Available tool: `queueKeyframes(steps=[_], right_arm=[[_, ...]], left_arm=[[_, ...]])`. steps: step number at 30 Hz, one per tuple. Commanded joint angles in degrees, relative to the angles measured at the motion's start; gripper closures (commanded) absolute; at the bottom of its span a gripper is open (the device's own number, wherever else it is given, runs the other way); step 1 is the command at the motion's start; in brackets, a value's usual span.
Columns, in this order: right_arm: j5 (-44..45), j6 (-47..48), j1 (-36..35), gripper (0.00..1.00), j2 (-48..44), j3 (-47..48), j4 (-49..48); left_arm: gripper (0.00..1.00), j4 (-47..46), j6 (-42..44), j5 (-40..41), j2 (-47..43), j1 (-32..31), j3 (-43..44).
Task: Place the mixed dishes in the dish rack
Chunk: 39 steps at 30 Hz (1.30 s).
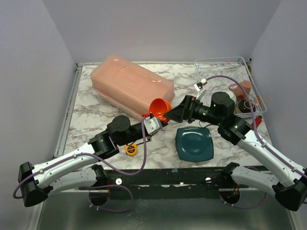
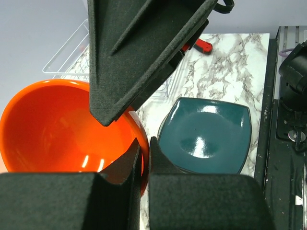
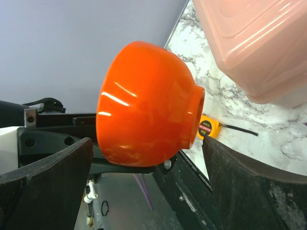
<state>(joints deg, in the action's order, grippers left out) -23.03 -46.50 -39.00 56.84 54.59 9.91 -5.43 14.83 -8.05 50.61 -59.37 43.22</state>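
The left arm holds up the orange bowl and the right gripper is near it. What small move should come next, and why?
Probably close the right gripper on the orange bowl. Its open fingers stand on either side of the bowl, while the left gripper pinches the rim. The dish rack is on the right arm's side, so a handover seems sensible.

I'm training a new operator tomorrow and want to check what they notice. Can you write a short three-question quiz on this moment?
1. True or false: the right fingers are shut.
2. What grips the orange bowl by its rim? A) left fingers B) right fingers C) nothing
3. Fill in: the teal square plate lies flat on the ____.

Key: 1 false, they stand wide open; 2 A; 3 table.
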Motion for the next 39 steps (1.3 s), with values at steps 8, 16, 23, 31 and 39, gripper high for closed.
queueKeyframes(steps=[8, 16, 23, 31, 39], right_arm=[[-3.7, -2.2, -0.3, 0.25, 0.7, -2.7, -5.6], [-3.2, -2.1, -0.2, 0.9, 1.2, -3.3, -5.0], [7.9, -1.7, -0.2, 1.0, 0.6, -1.3, 2.5], [38.8, 7.9, -0.1, 1.0, 3.6, 11.3, 24.8], [62.6, 18.7, 6.9, 1.0, 10.8, 21.9, 35.5]], left_arm=[[1.0, -1.3, 1.0, -1.7, 1.0, -0.8, 1.7], [0.94, -0.5, 0.4, -1.1, 1.7, -1.2, 2.3], [0.42, -1.7, 0.1, 3.6, 1.0, -1.2, 1.9], [0.23, -3.7, -0.2, 12.0, -0.9, -1.7, 1.0], [0.21, -5.0, 0.2, 20.2, -1.2, -1.9, 0.7]])
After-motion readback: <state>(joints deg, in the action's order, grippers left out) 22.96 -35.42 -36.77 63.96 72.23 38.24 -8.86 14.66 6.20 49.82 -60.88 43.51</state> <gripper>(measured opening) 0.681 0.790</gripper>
